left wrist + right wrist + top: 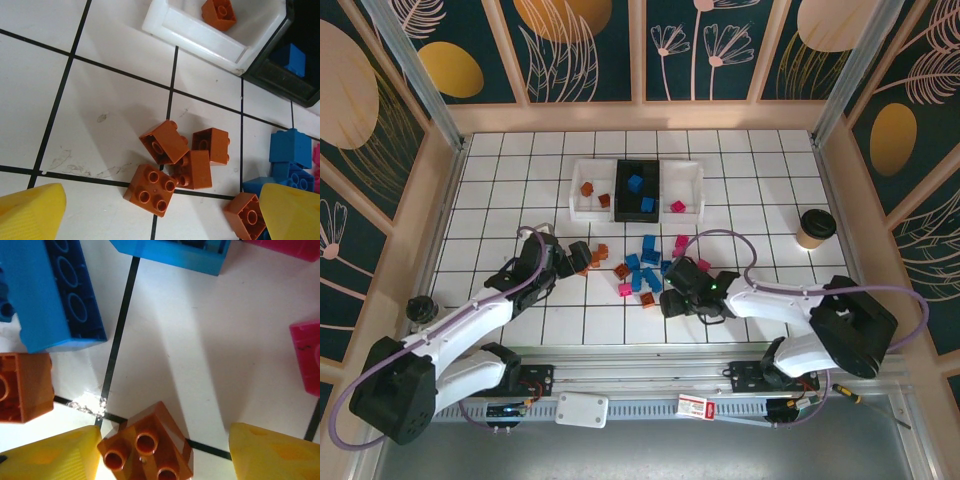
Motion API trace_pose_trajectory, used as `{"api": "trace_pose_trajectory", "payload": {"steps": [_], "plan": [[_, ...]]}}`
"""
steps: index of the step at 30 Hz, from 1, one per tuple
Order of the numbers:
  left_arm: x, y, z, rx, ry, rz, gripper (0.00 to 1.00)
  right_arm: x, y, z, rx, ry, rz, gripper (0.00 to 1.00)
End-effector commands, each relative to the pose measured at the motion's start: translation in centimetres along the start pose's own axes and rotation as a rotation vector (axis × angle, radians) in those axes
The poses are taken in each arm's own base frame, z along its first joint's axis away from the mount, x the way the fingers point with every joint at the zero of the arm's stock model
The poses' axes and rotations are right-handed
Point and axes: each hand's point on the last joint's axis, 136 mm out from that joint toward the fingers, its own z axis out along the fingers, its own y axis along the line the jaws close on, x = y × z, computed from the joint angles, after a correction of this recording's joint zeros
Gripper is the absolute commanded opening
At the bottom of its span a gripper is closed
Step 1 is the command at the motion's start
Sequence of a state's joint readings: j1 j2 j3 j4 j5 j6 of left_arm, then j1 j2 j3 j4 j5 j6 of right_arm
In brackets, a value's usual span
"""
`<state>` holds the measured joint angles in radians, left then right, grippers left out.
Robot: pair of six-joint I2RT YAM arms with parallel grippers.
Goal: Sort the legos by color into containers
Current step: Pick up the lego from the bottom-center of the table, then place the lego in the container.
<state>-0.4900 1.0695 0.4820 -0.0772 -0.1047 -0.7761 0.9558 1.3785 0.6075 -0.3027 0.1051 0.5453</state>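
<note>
The legos lie in a loose pile point(645, 265) at mid-table: orange-brown, blue and pink bricks. Behind them stand the containers: a left white bin point(578, 192) with orange bricks, a black bin point(624, 190) with blue ones, and a right white bin point(692, 185) with a pink one. My left gripper point(160, 215) hangs open over a cluster of orange bricks point(172, 160); it sits at the pile's left edge point(582, 256). My right gripper point(162, 455) is open around one orange brick point(147, 447), which touches the left finger point(50, 455) and stands apart from the right one.
A paper coffee cup point(814, 228) stands at the right side of the table. Blue bricks point(50, 295) and a pink brick point(306, 357) lie close around the right gripper. Wooden walls close in the tiled table on three sides.
</note>
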Motion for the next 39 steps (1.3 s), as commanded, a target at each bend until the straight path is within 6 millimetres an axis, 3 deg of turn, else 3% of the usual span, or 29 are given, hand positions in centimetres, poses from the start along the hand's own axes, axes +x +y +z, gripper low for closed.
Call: {"api": "trace_pose_trajectory", "payload": {"steps": [1,7,12,16,19,22,28,31,34,39], "plan": [[-0.1,-0.5,0.1,0.027,0.0,-0.007,0.99,-1.0,0.6,0.2,0.01,-0.011,-0.041,0.66],[0.1,-0.1,0.0,0.021,-0.003,-0.01,0.99,-0.1,0.9,0.5,-0.006,0.021,-0.067,0.57],[0.0,-0.2,-0.1,0.018,-0.004,-0.003,0.99,0.2,1.2,-0.1,-0.034,0.021,-0.075,0.41],[-0.3,0.1,-0.4,0.001,-0.014,0.002,0.99,-1.1,1.7,-2.2,-0.062,-0.036,-0.071,0.31],[-0.6,0.7,-0.8,-0.03,-0.036,0.006,0.99,-3.3,3.0,-4.4,-0.103,-0.104,-0.076,0.29],[-1.1,1.7,-1.4,-0.073,-0.074,0.003,0.99,-7.8,5.3,-6.6,-0.164,-0.217,-0.105,0.28],[-1.4,2.4,-2.6,-0.078,-0.122,-0.036,0.99,-20.4,10.2,-7.8,-0.271,-0.451,-0.145,0.28],[-1.4,2.5,-2.9,-0.079,-0.119,-0.039,0.99,-26.0,12.2,-6.4,-0.331,-0.493,-0.13,0.27],[-1.1,2.5,-2.9,-0.077,-0.106,-0.038,0.99,-30.1,13.4,-3.7,-0.332,-0.498,-0.123,0.28],[-0.4,2.4,-2.5,-0.056,-0.079,-0.04,0.99,-34.5,13.8,1.1,-0.286,-0.489,-0.09,0.28]]}}
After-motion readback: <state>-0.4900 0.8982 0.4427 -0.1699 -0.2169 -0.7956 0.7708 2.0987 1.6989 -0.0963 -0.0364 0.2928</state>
